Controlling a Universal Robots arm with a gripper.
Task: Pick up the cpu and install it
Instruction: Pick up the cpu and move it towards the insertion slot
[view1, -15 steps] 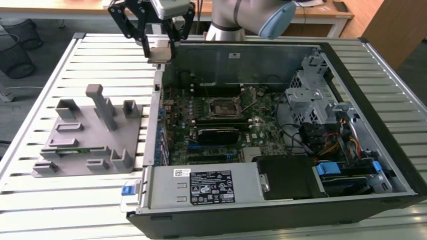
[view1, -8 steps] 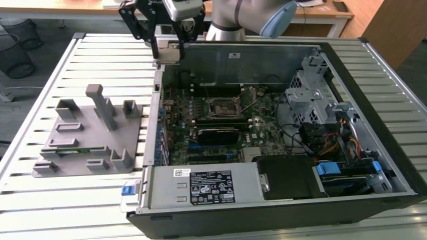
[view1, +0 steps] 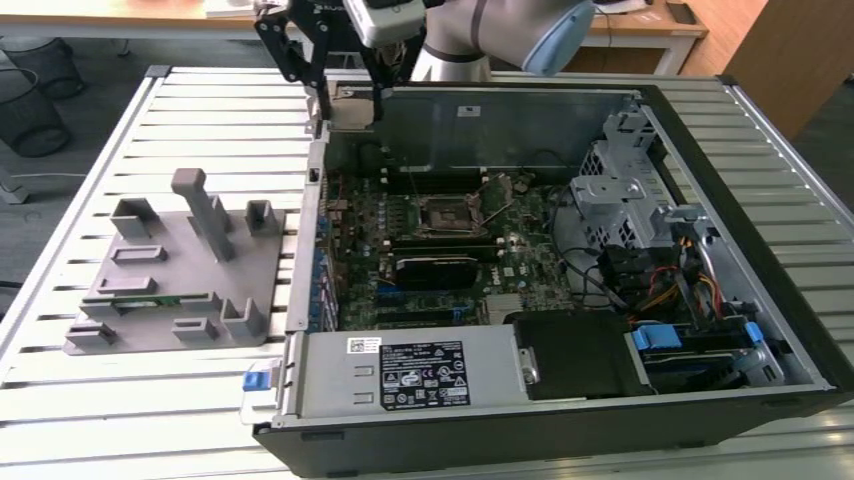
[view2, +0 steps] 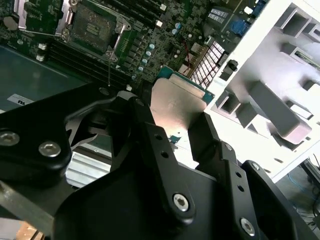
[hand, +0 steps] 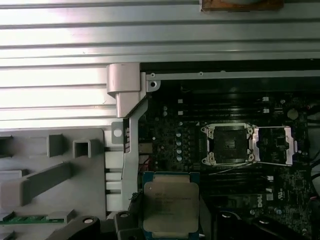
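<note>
1. At the exterior view's far left a wire bin (view1: 30, 100) stands on the floor beside the slatted white counter (view1: 200, 110).
2. On the counter lies a grey holder (view1: 174, 270) with upright posts and shallow slots; a thin green strip (view1: 150, 299) sits in a slot near its front edge; the first wrist view shows the same holder (hand: 50, 175) and strip (hand: 30, 216).
3. Just beside the holder stands an open computer case (view1: 534, 125); the black fingers (view1: 320, 90) hang over its back corner on the exterior view's left, carried by the grey and blue robot arm (view1: 494, 40).
4. In both wrist views the fingers (view2: 152, 145) (hand: 226, 224) are pinching the cpu (view2: 177, 102) (hand: 170, 202) by two opposite edges; its pale metal plate faces both cameras, with a thin green rim showing around it.
5. The cpu is held in the air, touching nothing but the fingers; in the first wrist view it hangs just inside the case wall, between the holder and the socket (hand: 229, 144), and well apart from the socket.
6. The socket (view1: 445, 212) sits in the middle of the green board; its metal cover (hand: 272, 145) is swung open to one side; the second wrist view shows the socket (view2: 92, 27) beyond the cpu.
7. Further to the exterior view's right come a metal drive cage (view1: 627, 190) and a bundle of coloured cables (view1: 681, 290); a grey power box (view1: 414, 370) with a label lies along the case's near edge.
</note>
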